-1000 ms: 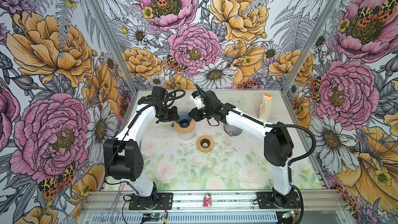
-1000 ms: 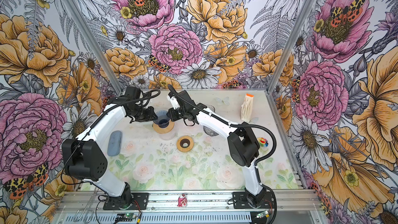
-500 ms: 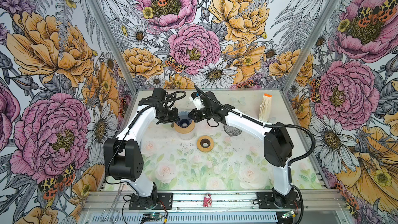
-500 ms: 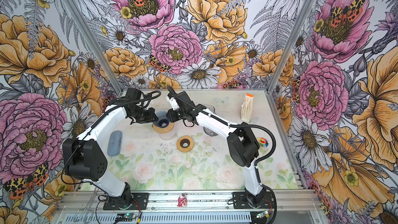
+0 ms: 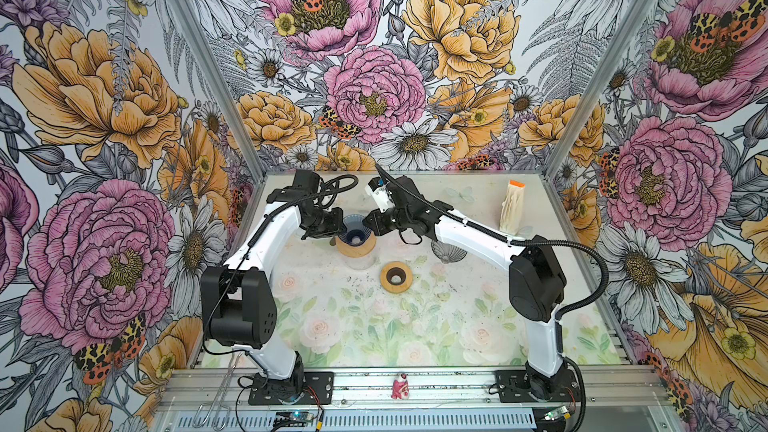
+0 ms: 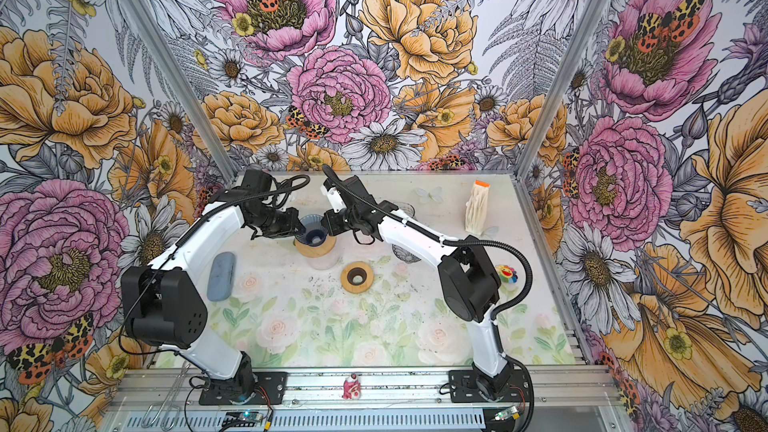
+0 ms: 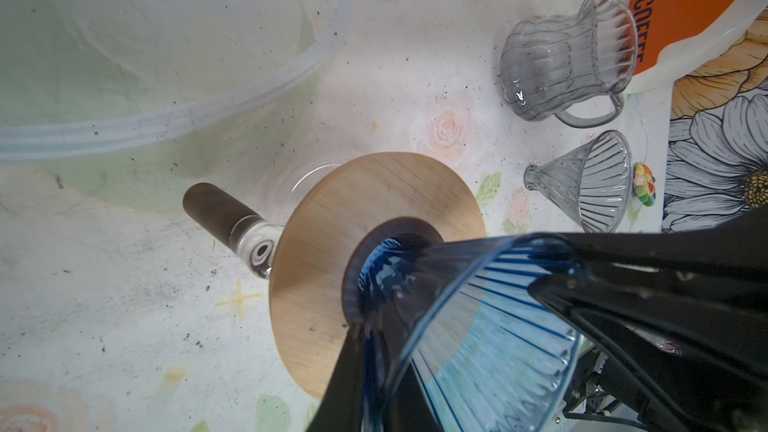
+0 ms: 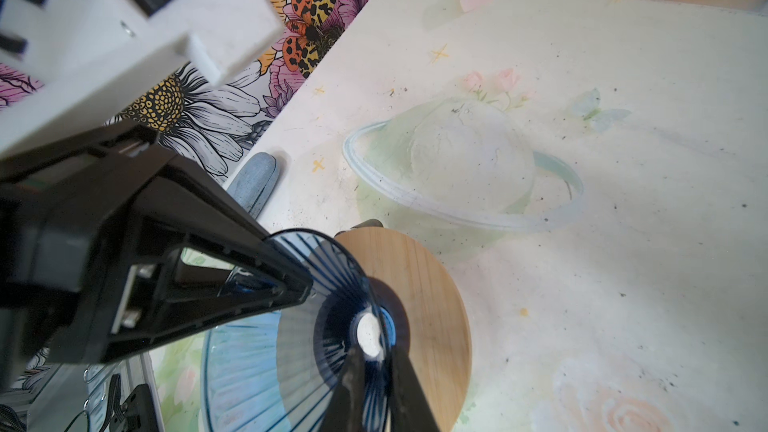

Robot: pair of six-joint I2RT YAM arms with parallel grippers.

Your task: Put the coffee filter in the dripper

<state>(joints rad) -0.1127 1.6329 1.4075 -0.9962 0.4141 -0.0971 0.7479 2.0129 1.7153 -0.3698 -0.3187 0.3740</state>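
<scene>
Left end effector (image 5: 340, 229) is clamped on one side of the blue dripper (image 5: 354, 235) rim. The right end effector (image 5: 366, 227) pinches the opposite side, with a finger on each face of the glass wall. The blue dripper stands upright in a wooden collar (image 5: 355, 246). The coffee filter pack (image 5: 513, 207), orange-topped, stands upright near the far right edge of the desk (image 5: 353, 326), well apart from both. Between it and the blue dripper are a glass pitcher (image 7: 561, 56) and a clear dripper (image 7: 590, 180) on its side.
</scene>
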